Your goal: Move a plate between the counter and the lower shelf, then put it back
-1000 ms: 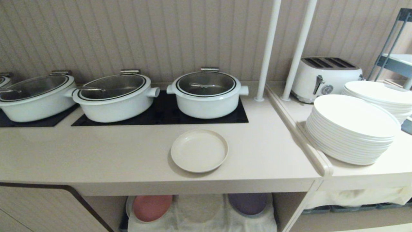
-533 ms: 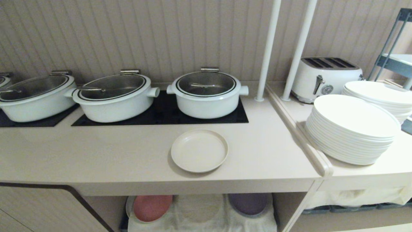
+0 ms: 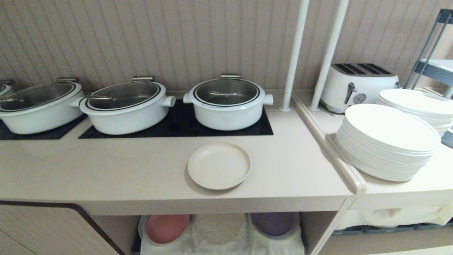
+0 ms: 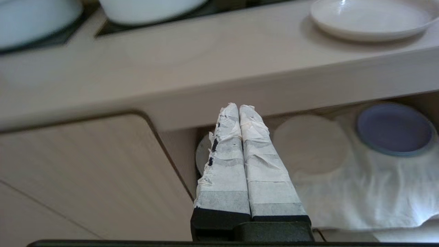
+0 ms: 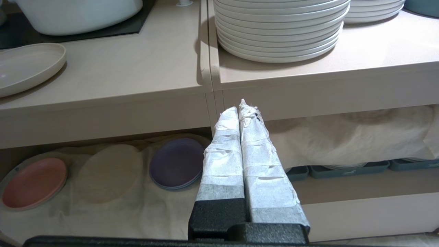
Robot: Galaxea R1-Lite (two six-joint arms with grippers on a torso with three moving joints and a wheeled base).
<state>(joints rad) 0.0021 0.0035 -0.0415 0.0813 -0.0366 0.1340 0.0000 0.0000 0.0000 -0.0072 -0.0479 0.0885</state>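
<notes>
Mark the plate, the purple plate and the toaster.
plate (image 3: 219, 165), head view, centre of its well.
purple plate (image 3: 272, 223), head view, its visible top face.
toaster (image 3: 357, 86), head view, its front side.

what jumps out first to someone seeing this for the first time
The small cream plate sits alone on the counter, just in front of the round white pot on the black cooking panel. To the right, a tall stack of glossy white plates fills the narrower top. Below, in the lower shelf, a pink plate and a purple plate lie on the wrinkled cloth.
</notes>
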